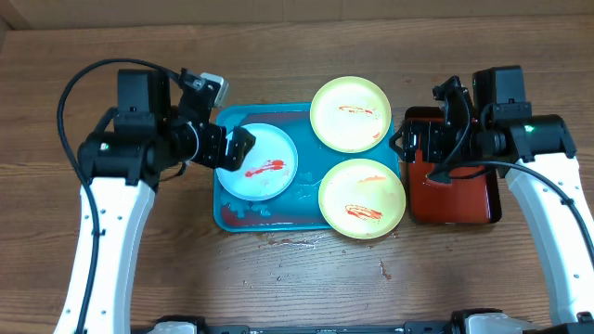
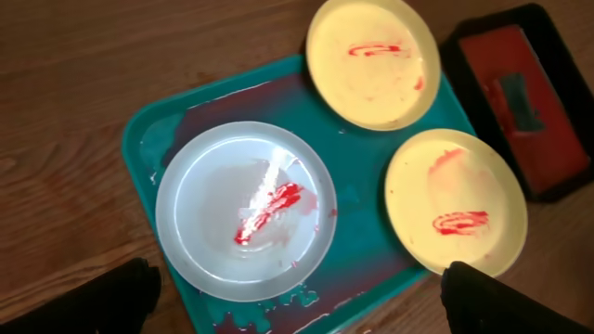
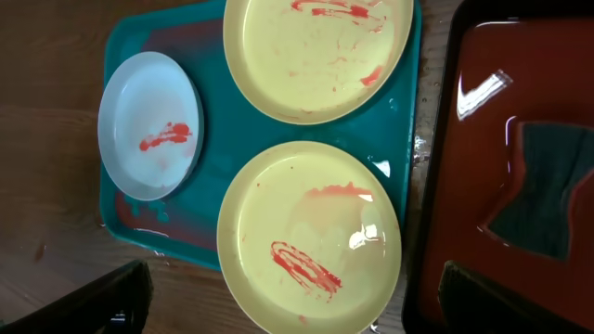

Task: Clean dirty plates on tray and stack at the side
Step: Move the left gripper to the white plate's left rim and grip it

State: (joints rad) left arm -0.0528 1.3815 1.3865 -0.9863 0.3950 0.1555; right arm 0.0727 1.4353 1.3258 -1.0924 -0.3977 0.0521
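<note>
Plates: pale blue-white round plastic plate (image 1: 257, 162) lies inside large turquoise rectangular plastic tray (image 1: 225, 215); two pale yellow-green round plastic plates (image 1: 350, 113) (image 1: 362, 198) overhang its rim.
Handling: probably light, stiff, sauce-slick; pinching an overhanging edge looks easiest.
Left gripper (image 1: 234, 148): fingers spread wide, empty.
Right gripper (image 1: 408, 144): fingers spread wide, empty.

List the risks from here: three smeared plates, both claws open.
1. The upper yellow plate and lower yellow plate overhang the turquoise tray rim; pressing an overhanging edge could tip them.
2. The tray looks wet, with spills on the table in front; a plate may slide from the open left claw or right claw.
3. Wiping the blue-white plate could smear sauce further.
</note>
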